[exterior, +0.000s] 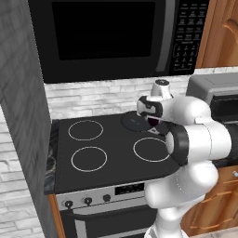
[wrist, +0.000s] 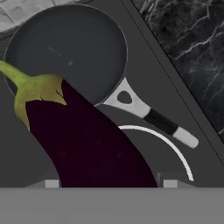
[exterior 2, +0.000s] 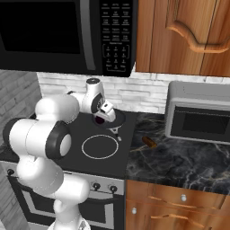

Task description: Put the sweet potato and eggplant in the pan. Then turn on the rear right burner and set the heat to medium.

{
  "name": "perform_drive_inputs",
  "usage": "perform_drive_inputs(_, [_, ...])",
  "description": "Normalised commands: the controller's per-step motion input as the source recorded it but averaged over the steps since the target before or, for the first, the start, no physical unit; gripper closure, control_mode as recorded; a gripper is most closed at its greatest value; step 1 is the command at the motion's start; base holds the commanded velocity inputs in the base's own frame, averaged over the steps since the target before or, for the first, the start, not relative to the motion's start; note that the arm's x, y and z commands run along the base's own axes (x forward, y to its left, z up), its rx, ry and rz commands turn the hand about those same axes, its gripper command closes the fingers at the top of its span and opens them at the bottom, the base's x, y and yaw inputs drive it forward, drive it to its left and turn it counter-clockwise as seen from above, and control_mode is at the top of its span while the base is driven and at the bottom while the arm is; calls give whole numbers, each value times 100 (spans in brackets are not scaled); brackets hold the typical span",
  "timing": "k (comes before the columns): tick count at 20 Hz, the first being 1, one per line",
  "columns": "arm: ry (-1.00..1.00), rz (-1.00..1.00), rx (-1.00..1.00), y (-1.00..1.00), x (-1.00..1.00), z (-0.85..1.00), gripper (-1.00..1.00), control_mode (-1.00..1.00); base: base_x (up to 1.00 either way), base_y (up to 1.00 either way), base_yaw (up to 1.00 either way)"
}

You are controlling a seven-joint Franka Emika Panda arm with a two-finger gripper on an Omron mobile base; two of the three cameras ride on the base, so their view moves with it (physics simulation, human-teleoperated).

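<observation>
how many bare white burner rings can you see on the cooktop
3. Rear left ring, front left ring, and front right ring. The rear right zone sits under the pan, so any ring there is hidden.

Even, flat rendered light; soft pixelated edges, faint shadows, no glare.

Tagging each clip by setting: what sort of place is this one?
A rendered home kitchen, by the look of it: a black glass cooktop with ring burners, a microwave mounted above it, wooden cabinets and a dark marble counter.
</observation>
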Motion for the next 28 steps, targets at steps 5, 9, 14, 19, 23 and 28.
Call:
perform_drive_inputs(5, [0, 10, 0, 0, 33, -42, 100, -100, 0, 0, 0])
perform_drive_inputs(9, [0, 11, 0, 1, 41, -11, 100, -100, 0, 0, 0])
perform_drive_inputs(14, [0, 12, 0, 2, 50, -5, 100, -100, 0, 0, 0])
perform_drive_inputs(19, [0, 9, 0, 0, 57, -7, 100, -100, 0, 0, 0])
perform_drive_inputs(23, [0, 7, 0, 0, 49, -17, 100, -100, 0, 0, 0])
perform_drive_inputs(28, [0, 6, 0, 0, 41, -20, 100, -100, 0, 0, 0])
